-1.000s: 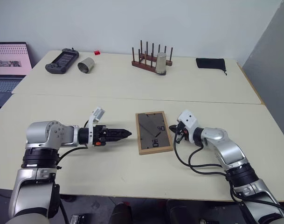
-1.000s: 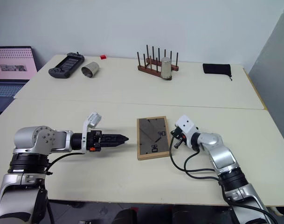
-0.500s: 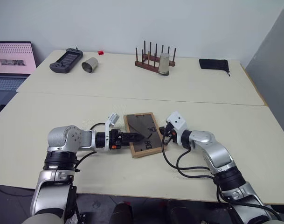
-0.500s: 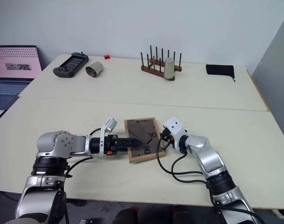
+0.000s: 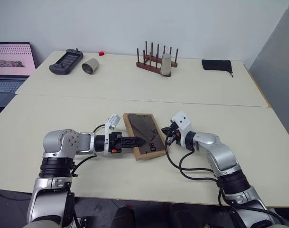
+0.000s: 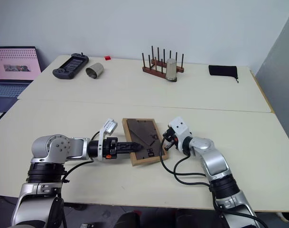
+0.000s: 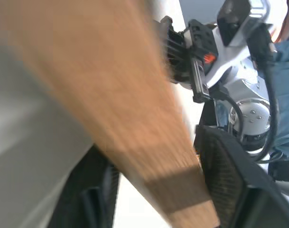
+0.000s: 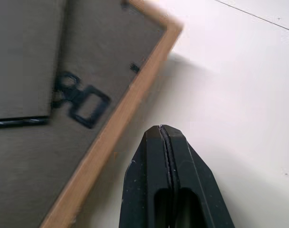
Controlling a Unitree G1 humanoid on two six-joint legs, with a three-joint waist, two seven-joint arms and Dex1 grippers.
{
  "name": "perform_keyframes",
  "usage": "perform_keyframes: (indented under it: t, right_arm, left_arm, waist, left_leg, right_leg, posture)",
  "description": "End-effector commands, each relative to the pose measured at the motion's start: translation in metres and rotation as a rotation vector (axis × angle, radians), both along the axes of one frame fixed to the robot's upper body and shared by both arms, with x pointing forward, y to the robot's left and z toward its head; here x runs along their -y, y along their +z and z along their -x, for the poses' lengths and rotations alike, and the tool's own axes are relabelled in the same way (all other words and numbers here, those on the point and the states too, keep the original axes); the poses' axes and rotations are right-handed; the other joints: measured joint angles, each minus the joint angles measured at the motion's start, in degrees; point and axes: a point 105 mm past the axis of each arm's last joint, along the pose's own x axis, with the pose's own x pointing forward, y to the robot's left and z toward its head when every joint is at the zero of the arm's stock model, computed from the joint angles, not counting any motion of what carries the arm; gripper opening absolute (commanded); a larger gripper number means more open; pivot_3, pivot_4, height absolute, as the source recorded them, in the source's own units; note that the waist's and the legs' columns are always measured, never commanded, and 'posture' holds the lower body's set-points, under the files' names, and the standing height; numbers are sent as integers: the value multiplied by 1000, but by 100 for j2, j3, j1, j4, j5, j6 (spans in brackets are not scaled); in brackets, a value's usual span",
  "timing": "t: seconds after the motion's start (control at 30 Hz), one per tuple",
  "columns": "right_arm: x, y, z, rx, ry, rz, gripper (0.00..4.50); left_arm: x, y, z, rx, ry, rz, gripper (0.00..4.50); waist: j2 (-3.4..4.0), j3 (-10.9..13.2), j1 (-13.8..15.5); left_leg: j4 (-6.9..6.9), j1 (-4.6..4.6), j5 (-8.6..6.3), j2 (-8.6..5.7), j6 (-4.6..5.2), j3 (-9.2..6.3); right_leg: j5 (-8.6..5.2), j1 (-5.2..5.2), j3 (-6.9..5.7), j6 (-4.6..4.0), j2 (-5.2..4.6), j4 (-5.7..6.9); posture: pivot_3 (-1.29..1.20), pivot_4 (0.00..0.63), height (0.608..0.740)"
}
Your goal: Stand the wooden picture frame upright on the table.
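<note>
The wooden picture frame [image 5: 144,135] has turned since a second ago and lies back-up near the table's [image 5: 135,90] front edge. The left pincer [image 5: 138,141] is now closing on its left rail; the right pincer [image 8: 166,142] is fully closed and empty beside it.

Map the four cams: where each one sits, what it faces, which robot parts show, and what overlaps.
Left eye and right eye views: on the head, looking forward and down at the table; both arms show, left gripper and right gripper flanking the wooden picture frame, which lies back up.
Left wrist view: along its own fingers, which straddle the frame's wooden edge; the right gripper beyond.
Right wrist view: along its shut fingers, beside the frame's corner.
Shared: the frame appears in all four.
</note>
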Motion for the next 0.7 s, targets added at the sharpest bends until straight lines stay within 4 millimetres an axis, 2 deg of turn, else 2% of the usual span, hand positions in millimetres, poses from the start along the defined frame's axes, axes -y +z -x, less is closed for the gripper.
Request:
perform_keyframes:
  t: [0.03, 0.07, 0.2, 0.23, 0.33, 0.4, 0.47, 0.6, 0.7]
  right_arm:
    - [0, 13, -1, 39, 2, -32, 0]
    - [0, 13, 0, 38, 3, -33, 0]
    - [2, 17, 1, 34, 10, -54, 0]
    - [6, 21, 2, 38, 24, -71, 0]
    - [27, 46, 10, 12, 104, -164, 396]
    - [33, 63, 20, 22, 197, -166, 760]
    - [29, 77, 32, 26, 295, -182, 1216]
    - [14, 95, 44, 19, 394, -225, 2067]
    - [-2, 104, 42, 25, 425, -244, 2690]
  left_arm:
    - [1, 12, 0, 64, -10, 23, 1488]
    - [0, 13, -3, 73, 2, 23, 1316]
    - [-7, 10, -19, 122, 77, -44, 1304]
    - [-8, 17, -21, 143, 79, -27, 1304]
    - [-11, 36, -24, 240, 60, -19, 1304]
    - [-12, 38, -25, 290, 40, -53, 1304]
    - [-14, 38, -27, 297, 41, -56, 1304]
    - [-15, 44, -28, 321, 28, -47, 1304]
    - [-14, 47, -27, 347, 5, -56, 1304]
  waist:
    - [0, 0, 0]
    - [0, 0, 0]
    - [0, 0, 1]
    - [0, 0, 1]
    - [2, 3, 8]
    - [3, 4, 15]
    - [3, 4, 16]
    - [4, 5, -34]
    - [5, 5, -42]
  left_leg:
    - [0, 0, 0, 0, 0, 0]
    - [0, 0, 0, 0, 0, 0]
    - [0, 0, 0, 0, 0, 0]
    - [0, 0, 0, 0, 0, 0]
    - [1, -2, 0, 0, 0, 0]
    - [2, -8, 0, -1, 0, 0]
    - [-2, -7, 0, -3, 0, 1]
    - [-5, -6, -1, 5, 2, -6]
    - [-2, -7, -1, 5, 2, -6]
  right_leg:
    - [0, 0, 0, 0, 0, 0]
    - [0, 0, 0, 0, 0, 0]
    - [0, 0, 0, 0, 0, 0]
    - [0, 0, 1, 0, 0, -1]
    - [0, 0, 0, 0, 0, -2]
    - [0, -2, -1, 0, 0, -5]
    - [0, -1, 0, 0, -1, -11]
    - [-2, -2, -3, -3, 8, -10]
    - [-2, -4, -2, -3, 9, -8]
  posture:
    - [0, 150, 740]
    - [0, 150, 740]
    - [0, 150, 740]
    - [0, 150, 740]
    - [0, 150, 740]
    - [0, 150, 740]
    - [0, 150, 740]
    - [0, 150, 740]
    - [0, 150, 740]
